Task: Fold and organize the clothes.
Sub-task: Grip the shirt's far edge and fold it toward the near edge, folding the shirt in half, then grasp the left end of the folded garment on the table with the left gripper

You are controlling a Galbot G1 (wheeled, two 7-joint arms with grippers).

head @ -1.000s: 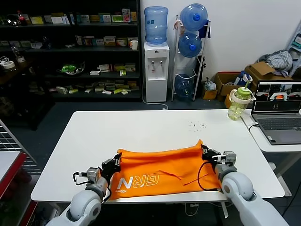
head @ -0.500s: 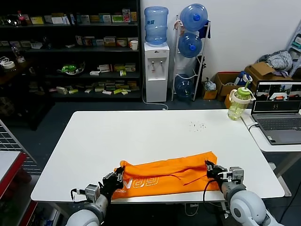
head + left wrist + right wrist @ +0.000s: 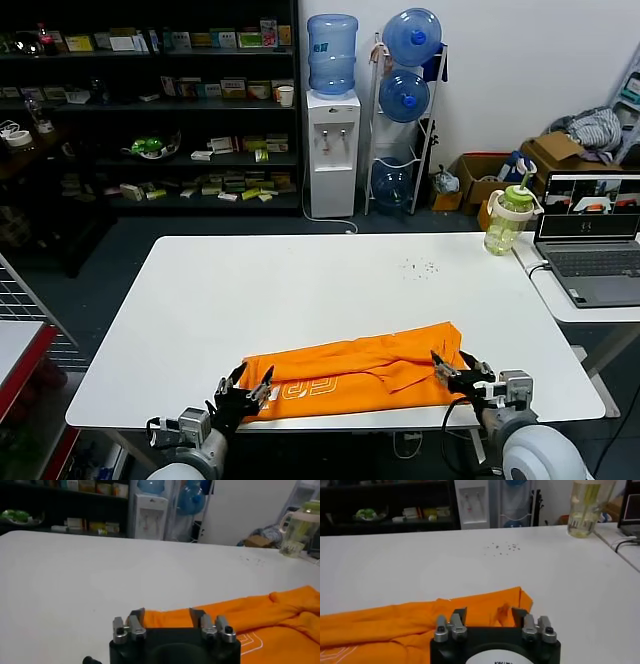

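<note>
- Folding partly done — the bright orange soft-fabric T-shirt (image 3: 355, 373) lies doubled into a long band on the white counter (image 3: 300, 290).
- Left pincer (image 3: 243, 391) and right pincer (image 3: 452, 371) sit at its ends, jaws apart, holding nothing.
- Left to do — further folds and tidying.

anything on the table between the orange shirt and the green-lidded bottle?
Mostly bare white table; only dark specks lie between the orange T-shirt and the bottle, clearest in the right wrist view.

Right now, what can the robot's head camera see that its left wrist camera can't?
Only the head view shows the right gripper, jaws open at the orange T-shirt's right end, plus the laptop. Only the left wrist view shows the left gripper close up, jaws open over the shirt's edge. Both show the T-shirt, the white table and the water dispenser.
</note>
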